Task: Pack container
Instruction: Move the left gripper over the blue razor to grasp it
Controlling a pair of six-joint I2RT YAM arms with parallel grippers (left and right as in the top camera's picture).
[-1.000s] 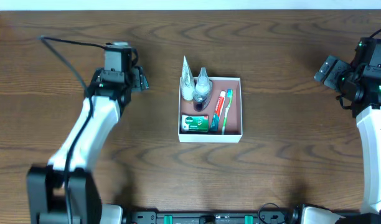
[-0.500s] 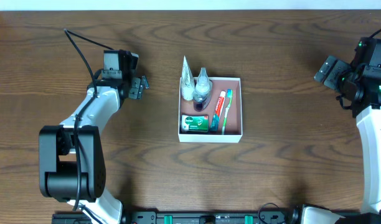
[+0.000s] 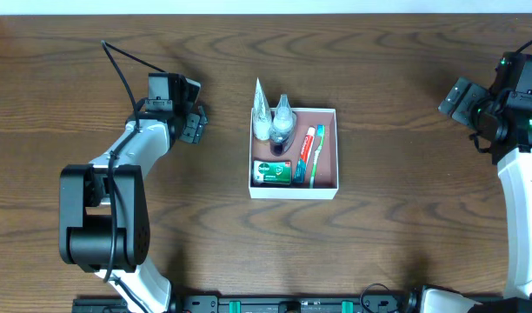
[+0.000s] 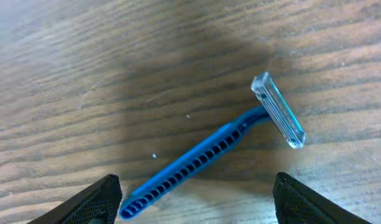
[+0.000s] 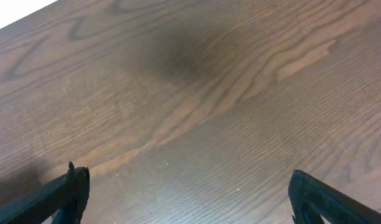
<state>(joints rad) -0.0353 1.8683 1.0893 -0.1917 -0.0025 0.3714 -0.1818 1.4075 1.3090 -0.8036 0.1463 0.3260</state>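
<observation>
The container (image 3: 328, 189) is a white-walled square box with a pinkish floor at the table's centre. It holds two clear bottles (image 3: 283, 118), a red toothpaste tube and a teal toothbrush (image 3: 317, 153), and a green box (image 3: 273, 172). A blue razor (image 4: 203, 155) with a clear head lies flat on the wood in the left wrist view. My left gripper (image 4: 193, 200) is open just above its handle end. In the overhead view the left gripper (image 3: 195, 123) is left of the container and hides the razor. My right gripper (image 3: 457, 97) is open and empty at the far right.
The right wrist view shows only bare wood between the open fingers (image 5: 190, 194). A black cable (image 3: 123, 63) trails from the left arm at the back left. The table's far edge (image 3: 266, 12) runs along the top.
The left arm has lowered toward the table. Its gripper has shifted slightly right and toward the front, turning a little. The right arm has not moved.
</observation>
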